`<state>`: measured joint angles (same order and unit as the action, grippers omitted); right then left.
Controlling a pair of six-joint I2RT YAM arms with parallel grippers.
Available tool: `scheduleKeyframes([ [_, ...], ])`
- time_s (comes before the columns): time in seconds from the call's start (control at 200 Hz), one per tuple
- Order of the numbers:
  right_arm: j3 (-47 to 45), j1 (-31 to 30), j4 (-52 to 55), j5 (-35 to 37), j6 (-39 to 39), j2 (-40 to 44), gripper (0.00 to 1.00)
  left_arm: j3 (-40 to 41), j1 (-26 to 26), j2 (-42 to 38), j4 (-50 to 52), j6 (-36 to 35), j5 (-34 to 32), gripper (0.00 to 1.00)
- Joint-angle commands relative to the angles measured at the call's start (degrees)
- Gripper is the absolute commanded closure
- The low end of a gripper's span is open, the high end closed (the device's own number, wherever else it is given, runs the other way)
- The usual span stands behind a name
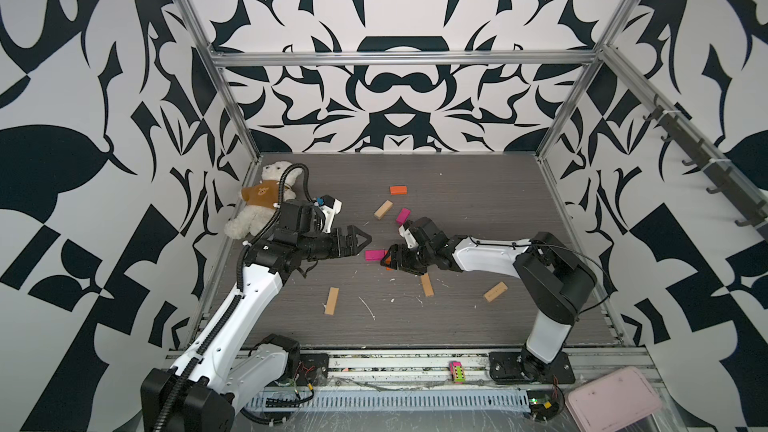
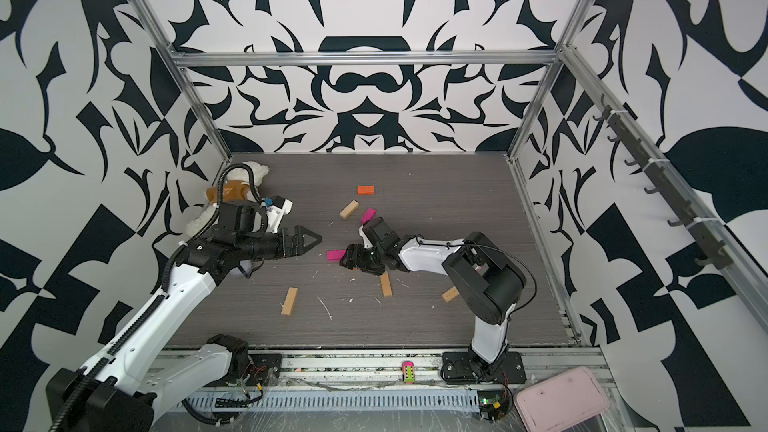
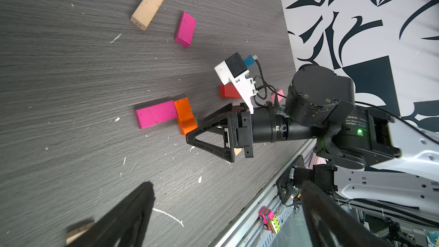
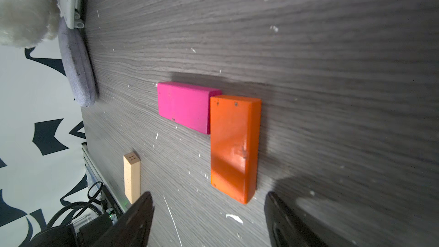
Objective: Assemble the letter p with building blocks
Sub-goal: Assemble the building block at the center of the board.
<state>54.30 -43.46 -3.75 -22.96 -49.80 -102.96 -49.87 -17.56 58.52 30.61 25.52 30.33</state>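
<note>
**Right gripper open at the orange-and-magenta corner**

You have the right gripper (image 4: 209,210) low over the middle of the table (image 1: 478,209). Its fingers stand wider than the orange block (image 4: 234,148) and are not closed on it. The block lies flat with its near end between them. Its far end touches the magenta block (image 4: 185,106) at a right angle, and in both top views the magenta one runs off toward 9 o'clock.

Your left gripper (image 1: 360,243) hovers near the pair on its 9 o'clock side, fingers spread wide and holding nothing.

Loose pieces lie around the pair:
- a second orange block (image 1: 398,189) toward 12 o'clock
- the tan block marked 20 (image 3: 147,8) and a second magenta block (image 1: 402,215), just nearer the centre
- the tan block marked 11 (image 4: 131,179) toward 7 o'clock

A teddy bear (image 1: 266,197) lies in the 10 o'clock corner.
</note>
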Motion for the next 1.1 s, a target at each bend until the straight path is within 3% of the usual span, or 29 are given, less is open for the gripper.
scheduleKeyframes([
  [0.0, -0.5, 0.4, -2.5, -0.9, -0.5, 0.1, 0.22, 1.0, 0.3, -0.3, -0.6, 0.0, 1.2, 0.01],
  [0.465, -1.0, 0.3, -3.9, -1.5, -1.7, -1.7, 0.22, 0.5, 0.3, -0.2, 0.5, -0.5, 1.5, 0.01],
  [0.745, -1.3, 0.4, -4.5, -1.7, -2.2, -2.3, 0.22, 0.3, 0.3, 1.5, 0.4, -1.4, 7.3, 0.01],
  [1.095, -1.6, 0.4, -4.6, -1.7, -2.5, -2.4, 0.22, 0.2, 0.3, 2.2, 1.0, -1.5, 7.1, 0.01],
])
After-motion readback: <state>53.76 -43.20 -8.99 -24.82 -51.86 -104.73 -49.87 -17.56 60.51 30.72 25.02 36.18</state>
